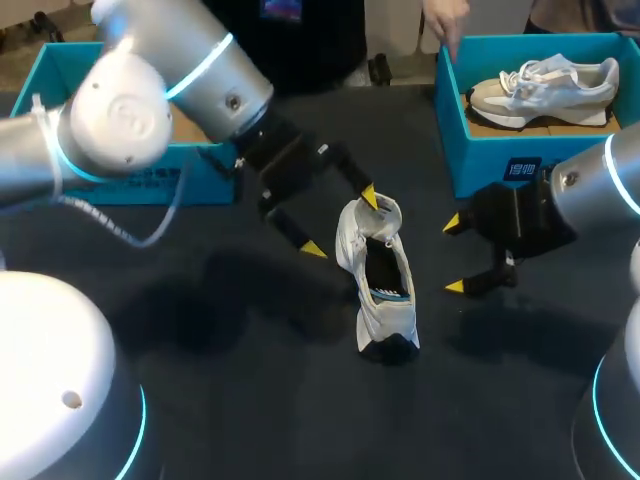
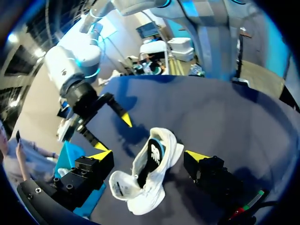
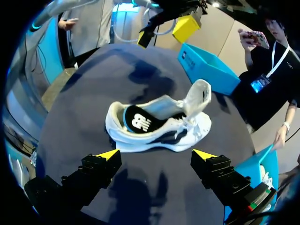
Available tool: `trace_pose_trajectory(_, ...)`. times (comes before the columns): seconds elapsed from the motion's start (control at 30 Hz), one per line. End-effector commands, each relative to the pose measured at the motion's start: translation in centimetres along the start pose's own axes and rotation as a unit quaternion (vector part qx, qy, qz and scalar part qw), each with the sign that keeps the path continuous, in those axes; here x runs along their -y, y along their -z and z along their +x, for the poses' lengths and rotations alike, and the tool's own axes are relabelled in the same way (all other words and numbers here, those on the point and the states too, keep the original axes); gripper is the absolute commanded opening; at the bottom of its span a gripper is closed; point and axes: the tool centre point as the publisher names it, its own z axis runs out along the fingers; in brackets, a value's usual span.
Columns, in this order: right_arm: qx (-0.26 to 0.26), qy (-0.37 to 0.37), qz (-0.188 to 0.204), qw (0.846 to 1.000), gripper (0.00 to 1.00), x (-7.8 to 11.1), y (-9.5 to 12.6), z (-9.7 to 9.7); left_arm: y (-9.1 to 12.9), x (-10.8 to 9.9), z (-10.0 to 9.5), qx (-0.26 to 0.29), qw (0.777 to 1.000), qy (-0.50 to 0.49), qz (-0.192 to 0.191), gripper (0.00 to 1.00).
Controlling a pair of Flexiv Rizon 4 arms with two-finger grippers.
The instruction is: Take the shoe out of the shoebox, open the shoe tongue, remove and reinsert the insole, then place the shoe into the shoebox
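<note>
Head view: on the dark desk point(image 1: 250, 400), a teal left shoebox point(image 1: 150, 185) sits at the far left corner, partly hidden behind my left arm. The left pincer point(image 1: 340, 222) comes in from that side and hangs over the middle of the desk. It is released, with its fingers spread wide. One yellow tip lines up with the far end of the shoe point(image 1: 383, 290), and the other is off to the shoe's left.

The shoe is white and rests near the middle of the desk, outside both boxes. Its opening faces up, its toe points toward the far edge and its heel toward the near edge. The tongue point(image 1: 386, 215) is pulled up and forward, and the dark insole point(image 1: 380, 262) shows inside.

In the left wrist view the shoe lies below and between that pincer's spread fingers. The right wrist view shows the left pincer held above the shoe, apart from it.

The right pincer point(image 1: 453, 255) is just right of the shoe, also released, fingers apart and empty. In its own wrist view the shoe lies ahead of its tips, clear of them.

At the far right corner stands the right shoebox point(image 1: 480, 160), with a second shoe point(image 1: 545, 88) inside.
</note>
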Motion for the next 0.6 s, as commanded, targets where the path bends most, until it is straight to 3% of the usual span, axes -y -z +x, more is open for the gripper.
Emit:
trace_pose_trajectory(0.03,-0.008,0.0,0.021,1.0,1.0,0.7,2.6,0.3,0.4,-0.1,-0.7,-0.097,0.995,-0.005,-0.005,1.0)
trace_pose_trajectory(0.23,-0.026,-0.005,0.049,0.998,1.0,2.0,5.1,-0.3,0.5,0.0,-0.8,-0.098,0.995,-0.012,-0.006,1.0)
trace_pose_trajectory(0.6,-0.042,-0.01,0.066,0.997,1.0,2.9,9.7,-1.9,0.5,0.0,-0.8,-0.098,0.995,-0.012,-0.006,1.0)
